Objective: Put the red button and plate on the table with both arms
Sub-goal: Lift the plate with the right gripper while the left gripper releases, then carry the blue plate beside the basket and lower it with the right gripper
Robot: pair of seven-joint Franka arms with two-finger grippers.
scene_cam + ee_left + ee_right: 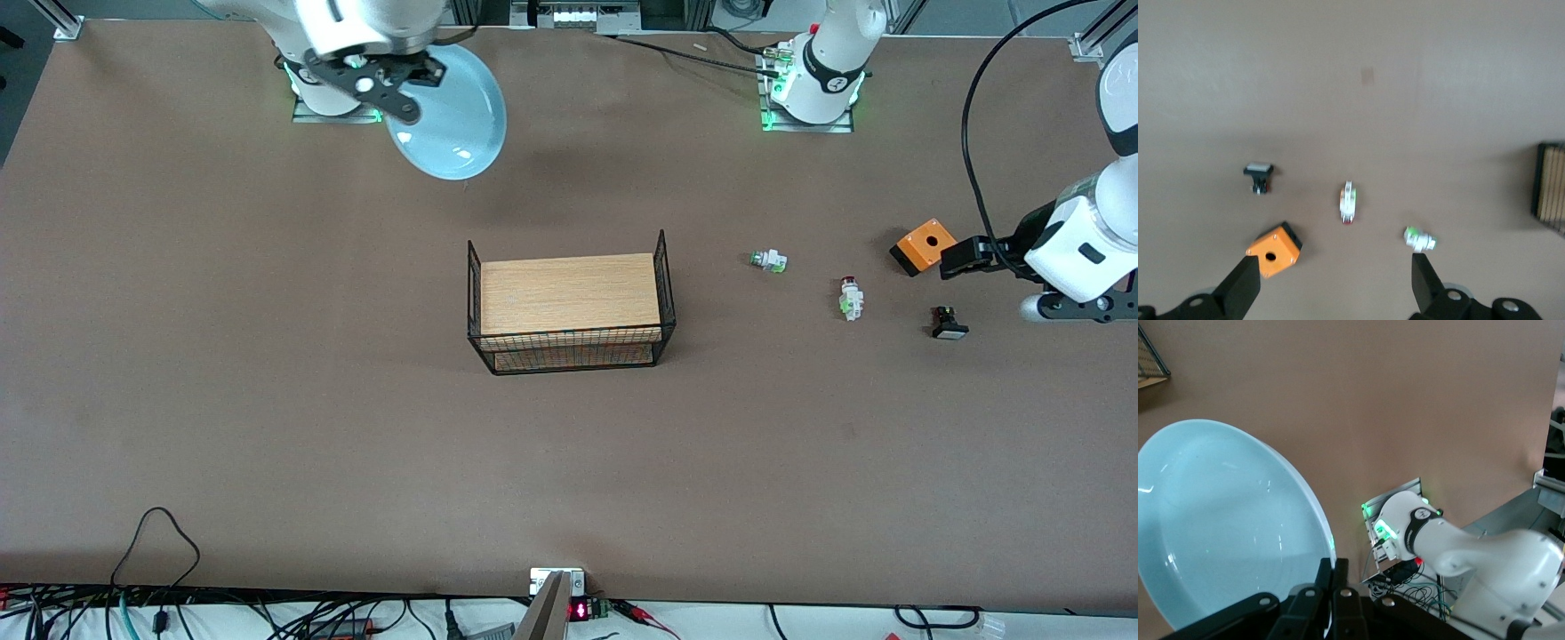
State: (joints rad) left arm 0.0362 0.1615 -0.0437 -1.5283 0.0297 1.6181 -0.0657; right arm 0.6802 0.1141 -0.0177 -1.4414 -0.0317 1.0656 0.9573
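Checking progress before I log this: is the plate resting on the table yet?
No, the right gripper holds the light-blue plate by its rim, up in the air above the table.

A: The front view looks down from high over one long edge of the surface (267, 427), facing the arm bases along the other long edge, and takes in nearly all of it.

B: And the wrist views?

A: The left one looks past its own pincer (1335, 283) from a fair height at the orange box (1274, 249), which the front view shares. The right one sits close against the plate (1225, 527), also in the front view.
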